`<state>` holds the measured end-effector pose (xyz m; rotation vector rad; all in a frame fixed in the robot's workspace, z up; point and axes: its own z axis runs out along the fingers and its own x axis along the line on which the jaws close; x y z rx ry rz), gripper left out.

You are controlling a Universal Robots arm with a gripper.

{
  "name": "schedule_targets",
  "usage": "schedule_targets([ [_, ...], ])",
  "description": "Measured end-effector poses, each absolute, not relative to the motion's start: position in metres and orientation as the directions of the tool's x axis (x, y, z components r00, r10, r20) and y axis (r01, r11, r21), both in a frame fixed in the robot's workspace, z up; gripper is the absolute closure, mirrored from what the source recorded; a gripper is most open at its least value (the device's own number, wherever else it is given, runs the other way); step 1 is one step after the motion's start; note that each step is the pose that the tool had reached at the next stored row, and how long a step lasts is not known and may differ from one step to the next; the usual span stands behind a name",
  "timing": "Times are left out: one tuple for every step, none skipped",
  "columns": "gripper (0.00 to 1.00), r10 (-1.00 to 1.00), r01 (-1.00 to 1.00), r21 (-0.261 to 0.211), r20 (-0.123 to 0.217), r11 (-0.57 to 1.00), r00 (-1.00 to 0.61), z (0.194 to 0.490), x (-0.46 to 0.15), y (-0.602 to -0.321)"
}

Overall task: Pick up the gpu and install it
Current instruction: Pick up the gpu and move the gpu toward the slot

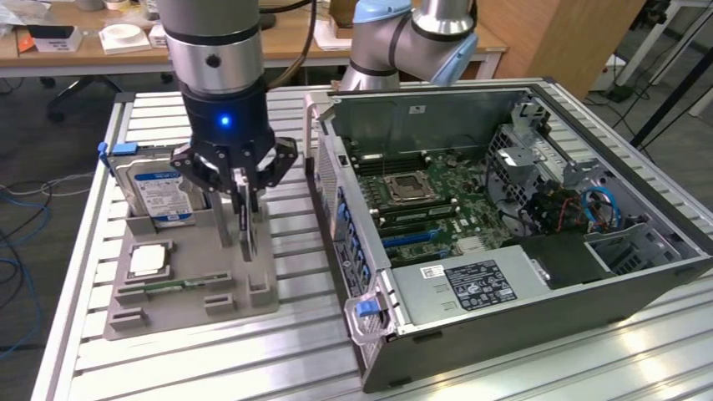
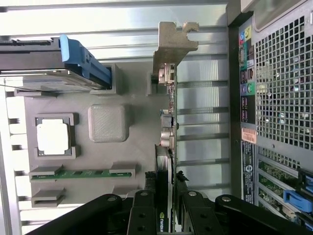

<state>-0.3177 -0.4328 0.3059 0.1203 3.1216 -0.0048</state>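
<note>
gpu (image 1: 249, 234) upright on edge, jaws clamped on its upper edge, at grey holder (image 1: 212, 261)

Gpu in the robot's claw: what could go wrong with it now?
1. The gripper pinches the gpu by one thin edge, so the card might tilt or slip.
2. Its silver bracket sits right by a slot block of the gray holder and could snag there.
3. The computer case stands close beside the holder, so a swing that way might bump the card against its wall.
</note>
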Motion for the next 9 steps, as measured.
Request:
schedule_targets([
  [0.74, 0.077, 0.077, -0.003, -0.018, 0.997, -0.997, 0.3068, -0.3177, -0.4328],
  [0.74, 0.077, 0.077, -0.003, -0.018, 0.997, -0.997, 0.3077, -0.3177, -0.4328],
  [0.74, 0.077, 0.077, -0.003, -0.018, 0.997, -0.997, 0.3088, -0.3177, -0.4328],
  [0.74, 0.077, 0.077, -0.003, -0.018, 0.997, -0.997, 0.3099, -0.3177, -0.4328],
  [0.74, 0.077, 0.077, -0.004, -0.018, 0.997, -0.997, 0.311, -0.3177, -0.4328],
  [0.74, 0.077, 0.077, -0.005, -0.018, 0.997, -0.997, 0.3123, -0.3177, -0.4328],
  [0.74, 0.077, 0.077, -0.005, -0.018, 0.997, -0.997, 0.3137, -0.3177, -0.4328],
  [0.74, 0.077, 0.077, -0.006, -0.018, 0.997, -0.997, 0.3152, -0.3177, -0.4328],
  [0.74, 0.077, 0.077, -0.007, -0.018, 0.997, -0.997, 0.3166, -0.3177, -0.4328],
])
